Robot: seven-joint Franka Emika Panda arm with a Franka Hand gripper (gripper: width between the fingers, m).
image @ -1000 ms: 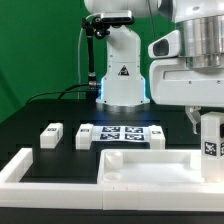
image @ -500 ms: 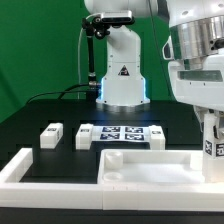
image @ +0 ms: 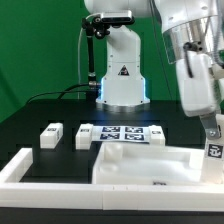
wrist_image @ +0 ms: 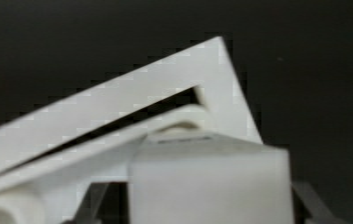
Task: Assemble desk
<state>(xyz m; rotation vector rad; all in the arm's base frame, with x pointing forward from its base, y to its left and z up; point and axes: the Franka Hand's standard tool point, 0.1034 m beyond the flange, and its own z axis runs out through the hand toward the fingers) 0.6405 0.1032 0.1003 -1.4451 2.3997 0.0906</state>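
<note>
Four leg blocks can be counted, and one tabletop (image: 150, 168), which lies flat at the front of the bench (image: 30, 112). The held leg block (image: 213, 150) hangs upright at the exterior view's right, by the tabletop's right-hand corner; whether it touches cannot be told. The gripper (image: 212, 135) has its fingers (wrist_image: 95, 203) partly closed on two opposite sides of it. Behind the tabletop lie the outer leg block (image: 51, 135) and the inner leg block (image: 86, 134), which sits just beside the marker board (image: 125, 133). A fourth block shows just right of the marker board. The plastic looks stiff, light and smooth, so probably slippery. Flat opposite faces seem the safest hold.
</note>
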